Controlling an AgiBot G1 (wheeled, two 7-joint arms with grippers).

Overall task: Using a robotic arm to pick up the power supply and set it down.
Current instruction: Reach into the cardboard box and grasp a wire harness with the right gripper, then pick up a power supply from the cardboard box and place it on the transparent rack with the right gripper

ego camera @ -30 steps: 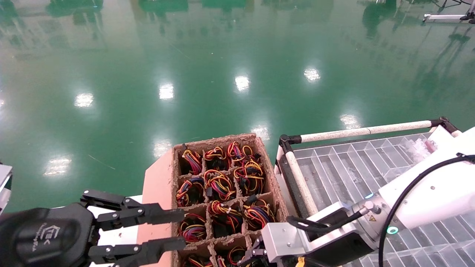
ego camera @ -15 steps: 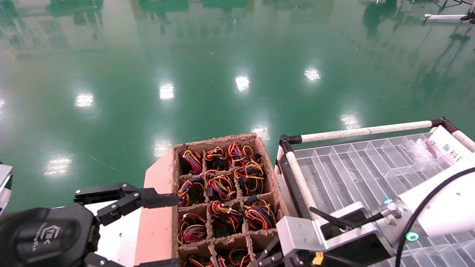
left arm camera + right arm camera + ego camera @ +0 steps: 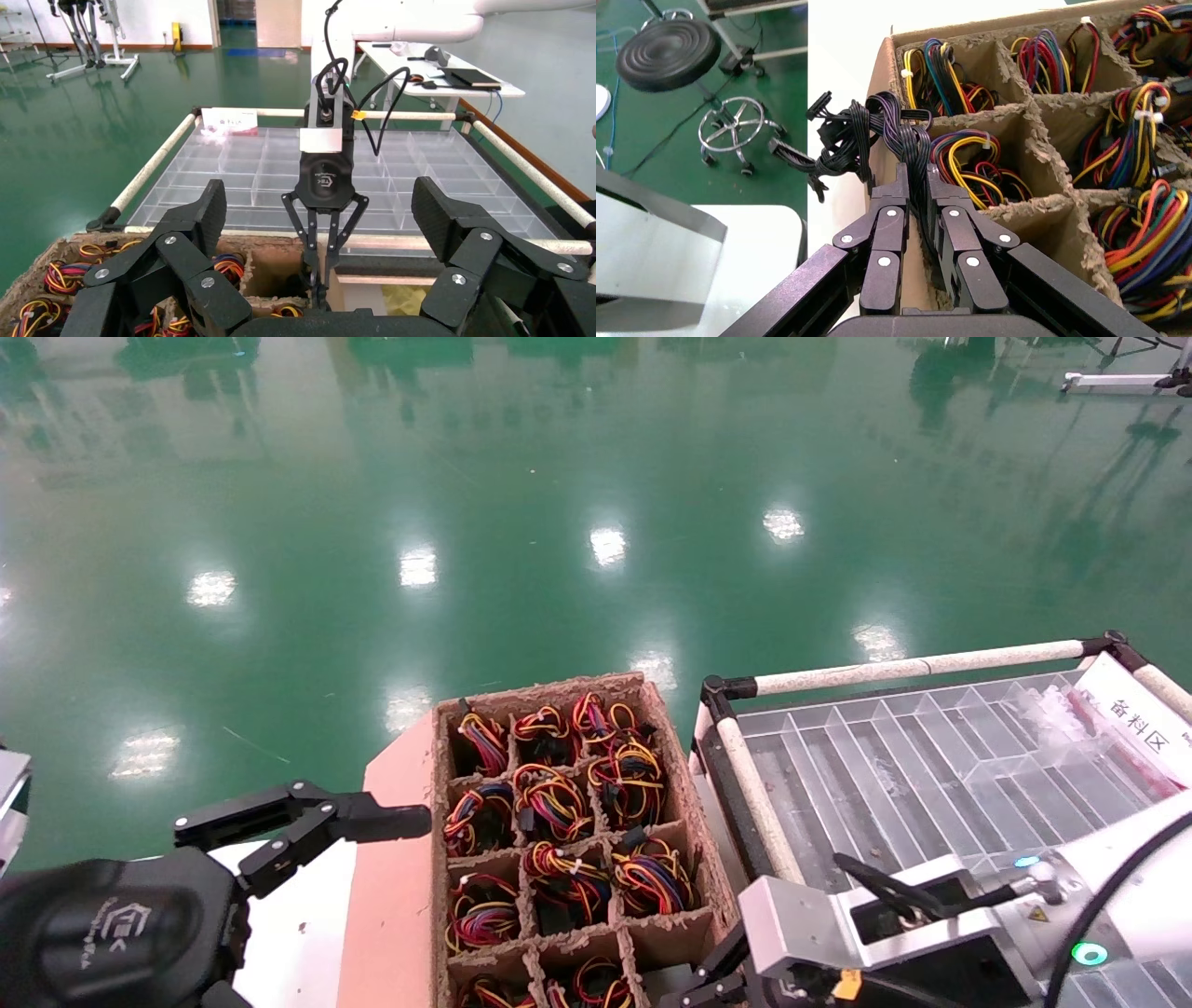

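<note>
Right gripper [image 3: 918, 210]: closed on the power supply's black cable bunch [image 3: 877, 137], which bends beyond its fingertips over the cardboard tray's [image 3: 1046, 210] near edge; left gripper [image 3: 323, 232] parked wide open, empty.

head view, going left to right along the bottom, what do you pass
Black left gripper with white logo, jaws open → white table surface → pink board → brown pulp divider box of red-yellow-blue wire bundles → grey square wrist block of the right arm → clear plastic compartment tray
</note>
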